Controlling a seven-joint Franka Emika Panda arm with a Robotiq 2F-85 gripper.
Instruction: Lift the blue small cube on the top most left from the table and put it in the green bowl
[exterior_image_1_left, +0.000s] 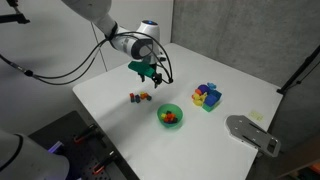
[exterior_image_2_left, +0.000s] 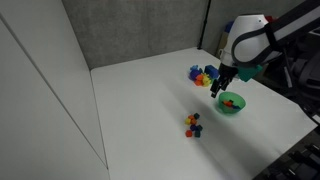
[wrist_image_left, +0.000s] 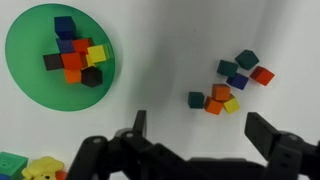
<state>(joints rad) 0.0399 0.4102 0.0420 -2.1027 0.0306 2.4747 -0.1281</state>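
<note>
The green bowl (wrist_image_left: 25, 75) lies at the upper left of the wrist view with several tiny cubes in it, one of them blue. It also shows in both exterior views (exterior_image_1_left: 170, 122) (exterior_image_2_left: 233, 106). A loose cluster of tiny cubes (wrist_image_left: 232, 82) lies on the white table at the right of the wrist view. Among them is a dark-blue small cube (wrist_image_left: 237, 81), with teal, red, orange and yellow ones around it. The cluster also shows in both exterior views (exterior_image_1_left: 138, 97) (exterior_image_2_left: 193, 124). My gripper (wrist_image_left: 200, 135) hangs open and empty above the table, between bowl and cluster (exterior_image_1_left: 150, 72) (exterior_image_2_left: 220, 88).
A pile of larger yellow, blue and purple blocks (exterior_image_1_left: 207, 96) (exterior_image_2_left: 202, 74) stands beyond the bowl; its edge shows at the wrist view's bottom left (wrist_image_left: 30, 168). A grey flat object (exterior_image_1_left: 250, 132) lies at the table's edge. A grey wall stands behind.
</note>
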